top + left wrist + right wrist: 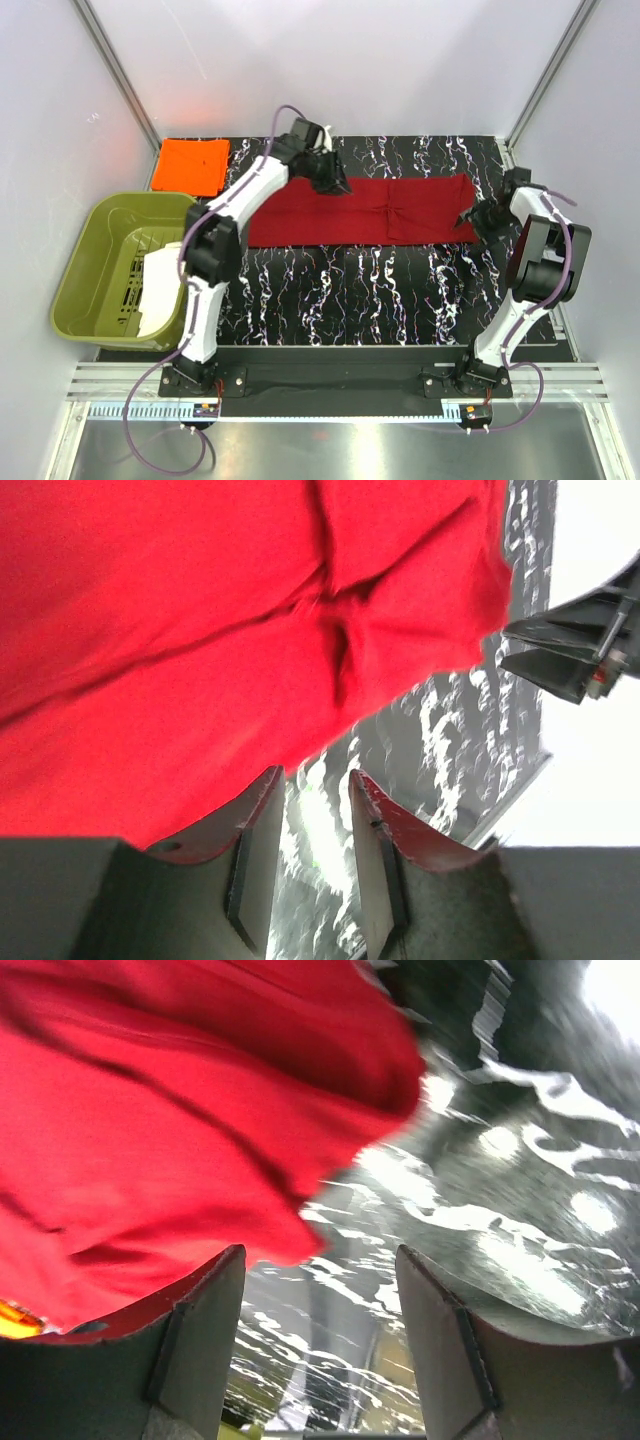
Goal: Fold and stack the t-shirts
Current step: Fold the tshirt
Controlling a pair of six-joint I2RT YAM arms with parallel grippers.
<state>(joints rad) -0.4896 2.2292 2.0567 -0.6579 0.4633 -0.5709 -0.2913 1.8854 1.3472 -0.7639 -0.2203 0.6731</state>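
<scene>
The black, white-veined marble-patterned surface carries the dark crimson cloth t-shirt, which lies flat as a long band running left to right across its far half, with a bunched crease near the middle. The olive-green plastic tub stands off the surface's left edge, and the bright orange t-shirt sits as a flat square packet in the far left corner, well apart from the red one. The left gripper hovers over the band's far edge, left of its middle. Its wrist view shows the jaws parted by a narrow gap with only the surface between them, so it holds nothing. The right gripper is at the band's right end with its jaws wider apart, and it is also empty. The band looks ready for its crosswise fold. To do that well, each gripper should pinch a single layered corner at the same end rather than the middle, lift only enough to clear the cloth below, and carry that end straight over so the long edges line up. The crease wants smoothing first, or it will be trapped in the fold. The finished packet should roughly match the orange square so that the two stack evenly. No brand, label or writing can be read in any view.
</scene>
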